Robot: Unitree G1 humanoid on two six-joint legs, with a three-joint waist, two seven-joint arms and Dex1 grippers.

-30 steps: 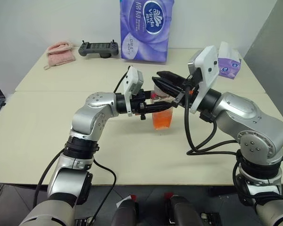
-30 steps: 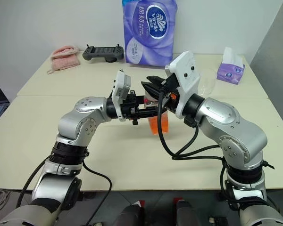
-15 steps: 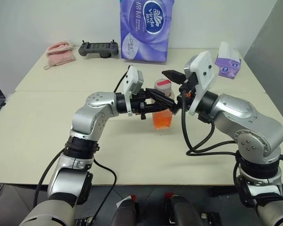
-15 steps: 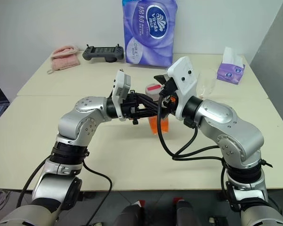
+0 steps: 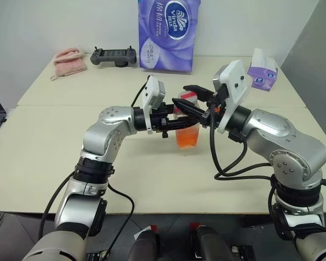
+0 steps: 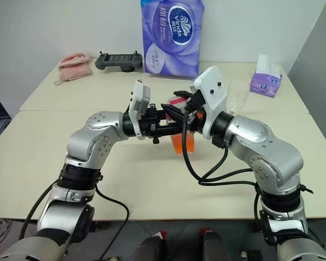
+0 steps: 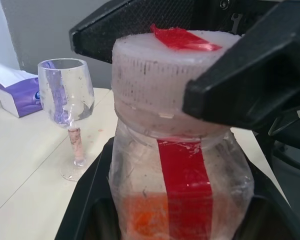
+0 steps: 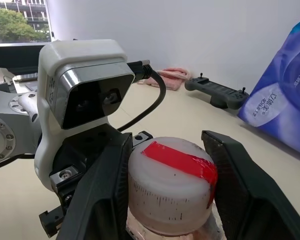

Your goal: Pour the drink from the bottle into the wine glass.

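I am clamping my left gripper point(image 5: 180, 123) on the bottle point(image 5: 187, 129) above the worktop point(image 5: 54, 147), my right gripper point(image 8: 171, 197) bracketing its cap point(image 8: 171, 184), grip uncertain; the wine glass point(image 7: 67, 111) is standing nearby.

A tall purple tissue pack point(image 5: 169, 33) stands upright at the far edge of the cream table point(image 5: 38, 141). To the pack's left lies a black game controller point(image 5: 113, 55), and further left a folded pink cloth point(image 5: 70, 60). Well to the pack's right sits a small purple tissue box point(image 5: 263, 69).
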